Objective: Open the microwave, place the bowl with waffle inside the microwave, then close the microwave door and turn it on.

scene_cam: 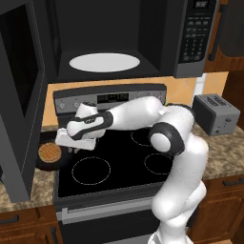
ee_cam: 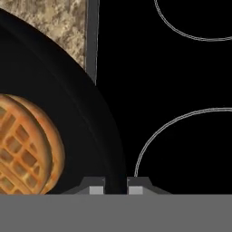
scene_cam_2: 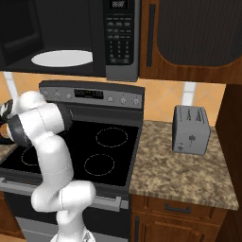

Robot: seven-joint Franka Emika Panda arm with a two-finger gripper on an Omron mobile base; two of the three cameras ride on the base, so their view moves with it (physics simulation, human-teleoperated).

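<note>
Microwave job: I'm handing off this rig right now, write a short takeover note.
Tool: shut on the bowl rim, one finger each side.
Bowl: on the counter left of the stove, waffle inside.
Microwave: microwave door swung open left, turntable bare.
Done: door opened, bowl gripped.
Left: lift bowl onto turntable, close door, press keypad.

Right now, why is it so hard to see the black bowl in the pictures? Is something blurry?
Nothing is blurry. In the hand view the bowl is black against the black stovetop, so its rim barely stands out; the waffle is bright and sharp, with the gripper shut on the rim. In the left base view the bowl sits in shade beside the open microwave door.
</note>
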